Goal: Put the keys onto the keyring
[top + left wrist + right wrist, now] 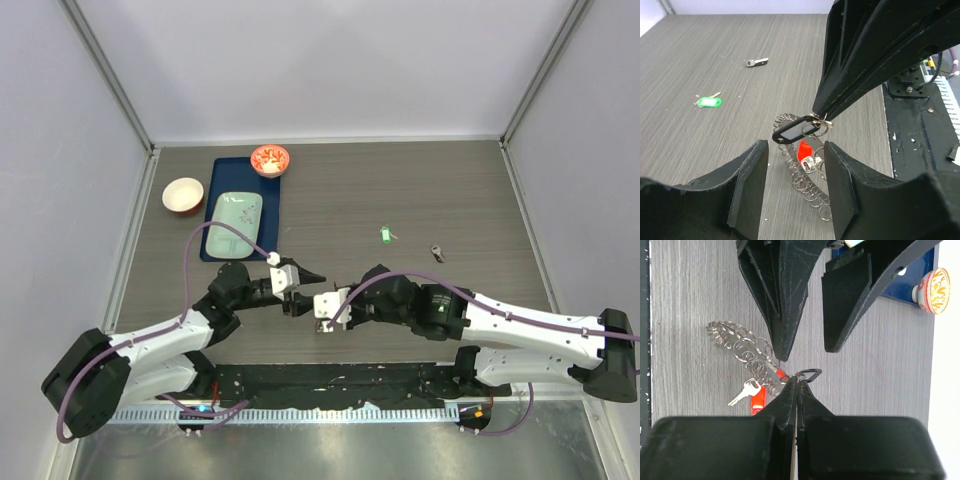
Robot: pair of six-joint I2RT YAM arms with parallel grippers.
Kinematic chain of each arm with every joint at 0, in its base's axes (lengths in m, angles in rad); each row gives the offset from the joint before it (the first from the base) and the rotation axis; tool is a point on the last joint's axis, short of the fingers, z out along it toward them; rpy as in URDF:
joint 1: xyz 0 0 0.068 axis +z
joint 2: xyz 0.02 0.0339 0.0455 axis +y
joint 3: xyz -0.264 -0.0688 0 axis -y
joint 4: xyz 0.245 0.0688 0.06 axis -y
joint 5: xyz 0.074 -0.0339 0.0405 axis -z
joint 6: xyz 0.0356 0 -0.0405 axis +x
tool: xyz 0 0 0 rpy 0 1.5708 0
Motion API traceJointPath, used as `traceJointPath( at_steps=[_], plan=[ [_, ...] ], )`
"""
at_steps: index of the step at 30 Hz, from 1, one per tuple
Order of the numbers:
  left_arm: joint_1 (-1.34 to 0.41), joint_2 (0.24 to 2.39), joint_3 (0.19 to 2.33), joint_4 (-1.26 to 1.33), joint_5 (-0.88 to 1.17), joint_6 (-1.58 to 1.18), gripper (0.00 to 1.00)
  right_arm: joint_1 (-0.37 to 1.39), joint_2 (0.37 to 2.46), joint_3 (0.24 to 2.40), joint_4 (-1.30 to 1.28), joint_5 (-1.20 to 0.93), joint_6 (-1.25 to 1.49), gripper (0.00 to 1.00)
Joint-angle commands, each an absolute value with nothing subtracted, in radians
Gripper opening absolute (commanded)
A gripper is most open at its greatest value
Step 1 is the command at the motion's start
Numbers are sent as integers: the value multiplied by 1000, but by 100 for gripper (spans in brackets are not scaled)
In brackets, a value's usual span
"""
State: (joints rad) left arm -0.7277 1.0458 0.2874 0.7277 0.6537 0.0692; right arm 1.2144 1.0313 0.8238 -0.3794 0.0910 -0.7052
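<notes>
The right gripper (797, 384) is pinched shut on a dark-headed key (795, 131), holding it at its fingertips together with the keyring (742, 346). This looks meant to work the key's small loop onto the jagged rim, where the red key (757, 400) seems to hang. The left gripper (796, 150) is spread wide and holds nothing; its fingers straddle the keyring from the opposite side, probably to steady it, while the green key (708, 102) and the other dark key (756, 62) lie well beyond those fingers on the table (700, 150).
</notes>
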Motion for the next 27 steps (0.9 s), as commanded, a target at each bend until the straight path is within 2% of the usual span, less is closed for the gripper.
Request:
traceJointPath(
  at_steps=[1,6,10,17,27],
  plan=[
    [-723,1058,339,785,736,98,51,1216,997,884,-348,52,-716,1],
    [-724,1072,351,788,761,89,50,1216,999,884,-350,49,-715,1],
    [-724,1106,357,807,782,71,45,1216,1000,888,-350,38,-713,1],
    [-724,1149,365,819,818,61,26,1216,993,884,-351,41,-709,1],
    [-723,1192,391,819,854,49,24,1218,994,879,-347,25,-709,1]
  ],
)
